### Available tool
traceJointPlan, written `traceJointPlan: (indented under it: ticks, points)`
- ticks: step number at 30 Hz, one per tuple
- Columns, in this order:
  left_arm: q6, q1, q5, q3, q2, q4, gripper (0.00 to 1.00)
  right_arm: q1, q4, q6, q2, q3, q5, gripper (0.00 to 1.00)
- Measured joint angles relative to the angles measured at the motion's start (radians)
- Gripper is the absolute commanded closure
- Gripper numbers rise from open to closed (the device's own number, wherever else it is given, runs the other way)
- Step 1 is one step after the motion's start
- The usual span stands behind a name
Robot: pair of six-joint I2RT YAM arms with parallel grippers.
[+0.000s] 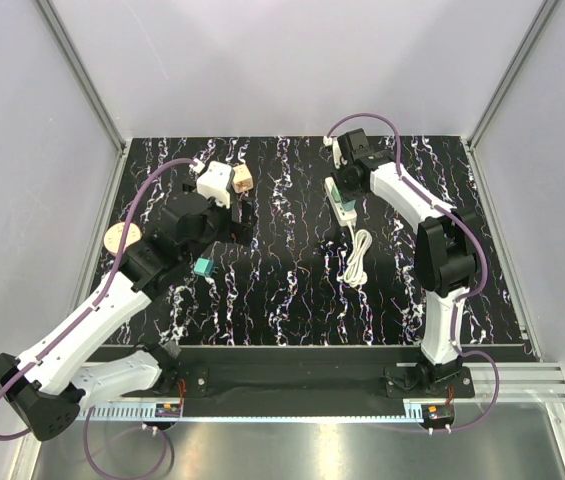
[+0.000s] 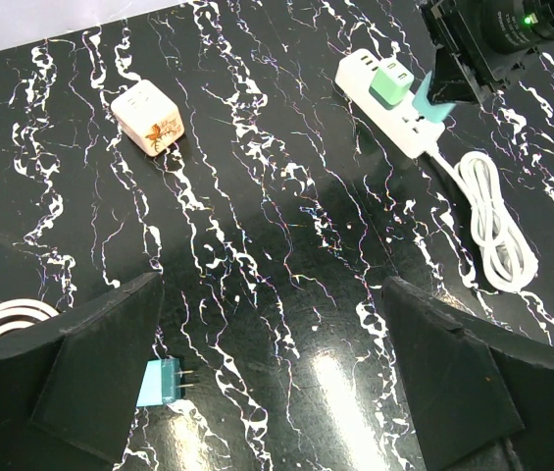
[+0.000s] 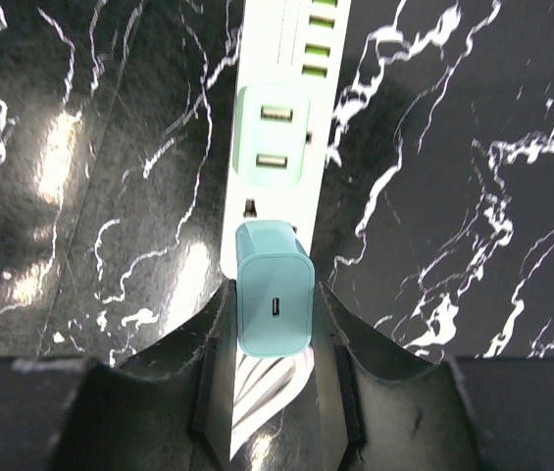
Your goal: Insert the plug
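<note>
The place is a robotics lab, set up as an enclosed test cell. A black desk (image 1: 292,300) veined with white like marble is boxed in by plain white panels (image 1: 292,60) held in bare aluminium posts (image 1: 80,72). Two white-and-black robot arms, the left arm (image 1: 82,332) and the right arm (image 1: 447,255), are bolted to a black base plate (image 1: 292,378) at the desk's near edge. Purple cables (image 1: 134,210) loop along them, and small circuit boards (image 1: 432,410) sit by the bases.
</note>
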Motion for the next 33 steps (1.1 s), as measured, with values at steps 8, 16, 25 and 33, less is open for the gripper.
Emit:
traceJointPlan:
  ticks: [8,16,25,33]
  points:
    - [0.002,0.0,0.0,0.0,0.0,0.0,0.01,0.0,0.048,-0.018,0.011,-0.001,-0.023,1.0]
    - [0.005,0.0,0.0,0.0,0.0,0.0,0.01,-0.002,0.063,-0.022,0.035,-0.007,-0.026,1.0]
    - [0.007,0.0,0.0,0.0,0.0,0.0,0.01,-0.006,0.073,-0.02,0.045,-0.009,-0.024,1.0]
    - [0.007,0.0,0.0,0.0,0.0,0.0,0.01,-0.008,0.069,-0.014,0.045,-0.008,-0.018,1.0]
